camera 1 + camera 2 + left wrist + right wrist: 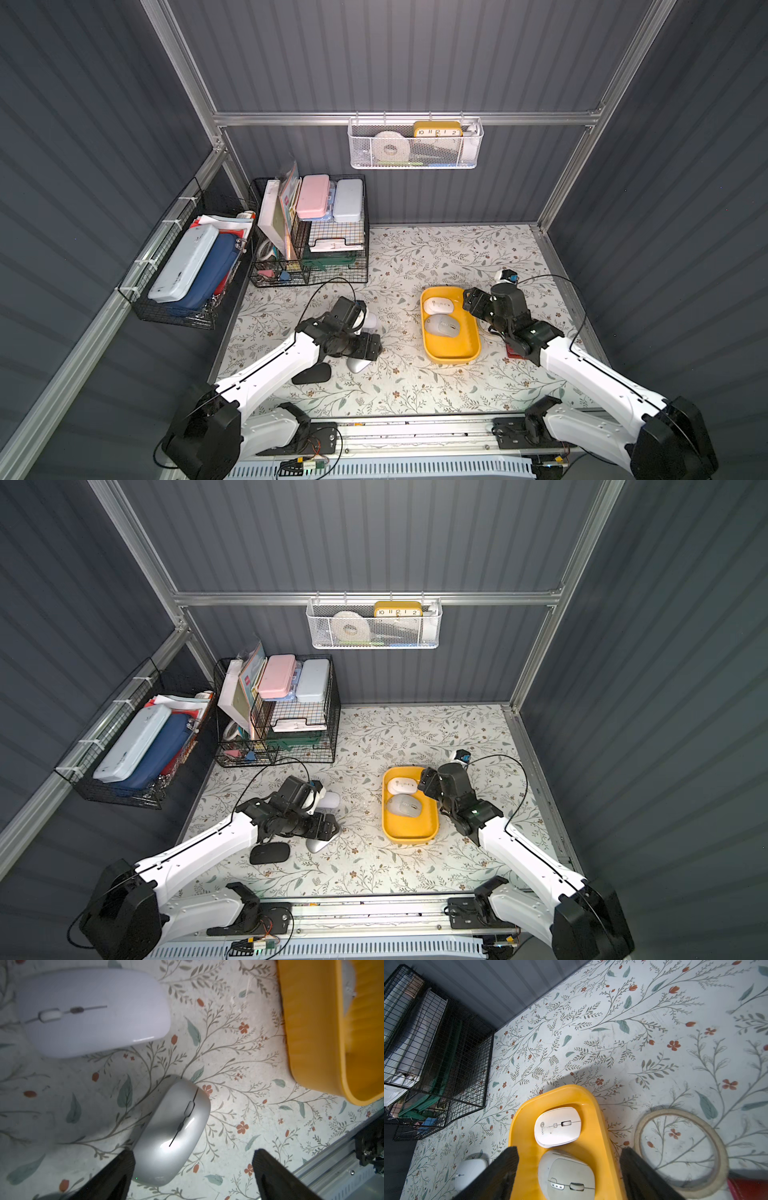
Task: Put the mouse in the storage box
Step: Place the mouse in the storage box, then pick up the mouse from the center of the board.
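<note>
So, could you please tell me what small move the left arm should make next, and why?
Probably lower the left gripper around the silver mouse: its fingers are open over it, and the mouse lies on the table, outside the yellow box.

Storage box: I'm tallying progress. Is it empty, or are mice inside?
Not empty: a white mouse and a grey mouse lie inside the box.

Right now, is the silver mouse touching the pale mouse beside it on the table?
Apart. The left wrist view shows bare floral tabletop between the silver mouse and the pale mouse.
</note>
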